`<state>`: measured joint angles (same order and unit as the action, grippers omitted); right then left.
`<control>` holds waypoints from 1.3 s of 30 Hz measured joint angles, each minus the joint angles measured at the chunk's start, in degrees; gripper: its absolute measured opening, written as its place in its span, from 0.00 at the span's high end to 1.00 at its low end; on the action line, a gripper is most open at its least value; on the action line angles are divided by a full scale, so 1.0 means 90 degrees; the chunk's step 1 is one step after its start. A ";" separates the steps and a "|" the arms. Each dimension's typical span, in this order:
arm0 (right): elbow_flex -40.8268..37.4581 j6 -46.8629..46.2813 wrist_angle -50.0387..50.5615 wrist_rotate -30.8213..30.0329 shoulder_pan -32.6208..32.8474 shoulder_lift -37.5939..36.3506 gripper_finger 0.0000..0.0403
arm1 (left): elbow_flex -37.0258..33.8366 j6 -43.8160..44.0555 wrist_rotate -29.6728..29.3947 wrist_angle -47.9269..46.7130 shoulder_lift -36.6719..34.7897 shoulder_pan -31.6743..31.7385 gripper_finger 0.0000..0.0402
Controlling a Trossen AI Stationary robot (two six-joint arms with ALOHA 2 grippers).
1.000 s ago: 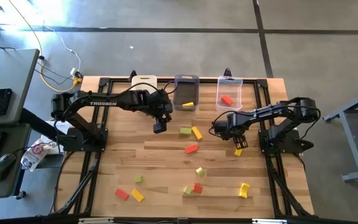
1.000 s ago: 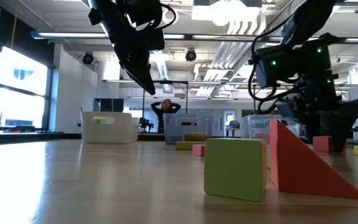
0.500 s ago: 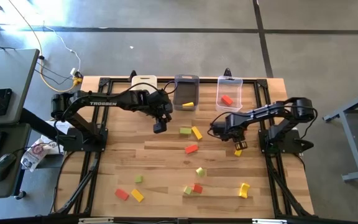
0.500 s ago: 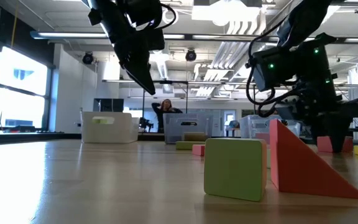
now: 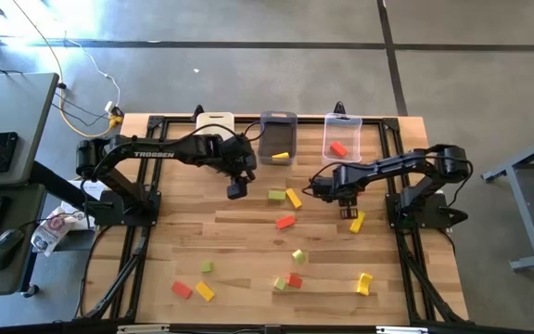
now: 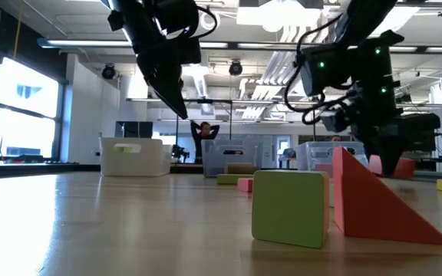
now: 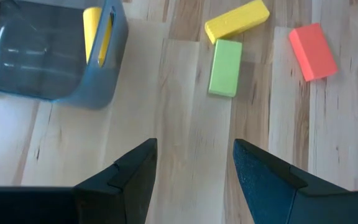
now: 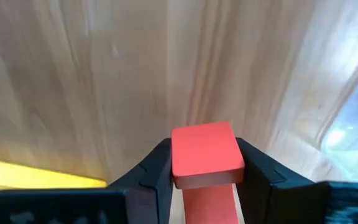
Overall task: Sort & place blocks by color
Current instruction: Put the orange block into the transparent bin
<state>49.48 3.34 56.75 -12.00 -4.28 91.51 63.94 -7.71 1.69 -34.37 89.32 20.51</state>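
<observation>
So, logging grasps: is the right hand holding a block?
Yes. The right hand is shut on a red block, clamped between its fingers.

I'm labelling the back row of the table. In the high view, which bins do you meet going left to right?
White bin → dark grey bin, with a yellow block inside → clear bin, with a red block inside.

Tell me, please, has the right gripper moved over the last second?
Yes. The right gripper, holding a red block, moved up the picture toward the clear bin.
</observation>
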 joint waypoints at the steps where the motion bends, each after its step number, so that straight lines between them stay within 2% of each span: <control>1: 0.0039 -0.0080 -0.0011 -0.0026 -0.0002 -0.0057 0.73 | 0.0000 0.0001 0.0000 -0.0045 0.0000 -0.0001 0.51; 8: 0.0280 -0.0588 -0.0091 -0.0508 -0.0245 -0.0733 0.73 | -0.0002 0.0000 0.0000 -0.0227 0.0000 -0.0007 0.51; 17: 0.0492 -0.1128 -0.0337 -0.1128 -0.1062 -0.1770 0.73 | -0.0002 0.0001 -0.0047 -0.0507 0.0000 -0.0211 0.51; 22: 0.0543 -0.1301 -0.0990 -0.1289 -0.1594 -0.2206 0.73 | -0.0041 -0.0002 -0.0124 -0.0589 0.0000 -0.0403 0.51; 31: 0.0543 -0.1752 -0.2379 -0.1315 -0.2751 -0.2324 0.73 | -0.0231 0.0024 -0.0120 -0.0615 0.0002 -0.0507 0.51; 39: 0.0544 -0.2114 -0.2661 -0.1279 -0.3585 -0.2260 0.73 | -0.0248 0.0193 -0.0126 -0.0983 0.0002 -0.0594 0.51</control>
<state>54.38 -15.69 32.79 -23.52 -36.55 71.17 61.71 -5.98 0.56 -43.22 89.34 15.16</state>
